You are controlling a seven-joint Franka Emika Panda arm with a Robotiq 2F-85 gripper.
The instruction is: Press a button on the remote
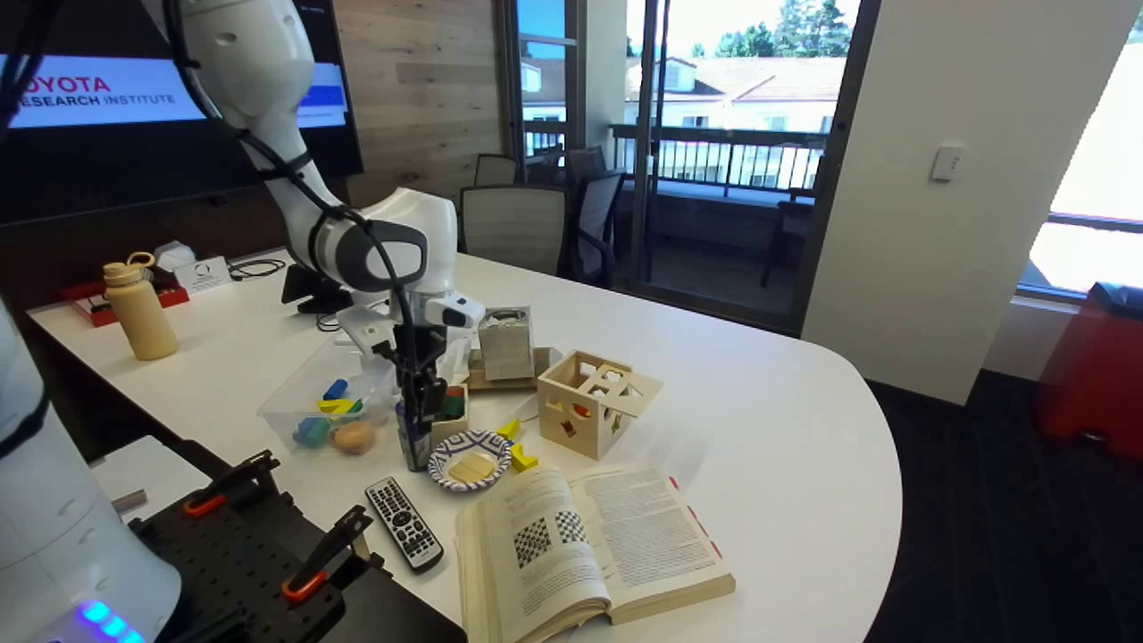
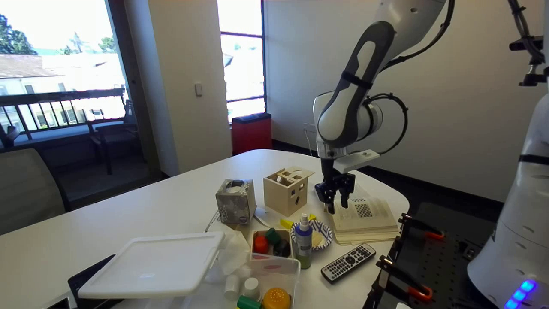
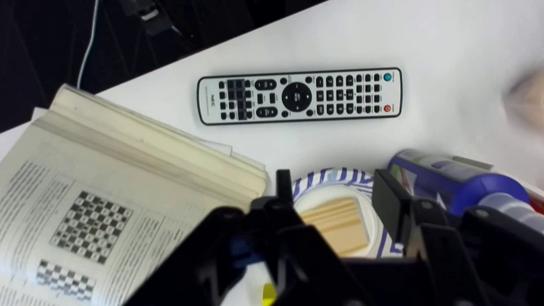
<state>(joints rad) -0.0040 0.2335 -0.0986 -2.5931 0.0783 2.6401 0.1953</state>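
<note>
The remote is slim, with a pale silver face, dark buttons, a round dark pad in the middle and a black edge. It lies flat on the table in both exterior views (image 1: 404, 524) (image 2: 348, 262). It shows whole across the upper middle of the wrist view (image 3: 314, 96). My gripper (image 3: 334, 187) is open and empty, its two black fingers apart with the patterned plate visible below between them. In the exterior views the gripper (image 1: 421, 420) (image 2: 337, 207) points down and hangs above the table, apart from the remote.
An open book (image 1: 643, 545) lies beside the remote. A patterned plate (image 2: 328, 234) with tan pieces and an upright blue spray bottle (image 2: 303, 242) stand close by. A wooden shape box (image 1: 580, 411), a tissue box (image 2: 236, 201) and a clear bin (image 2: 296, 274) with toys are farther off.
</note>
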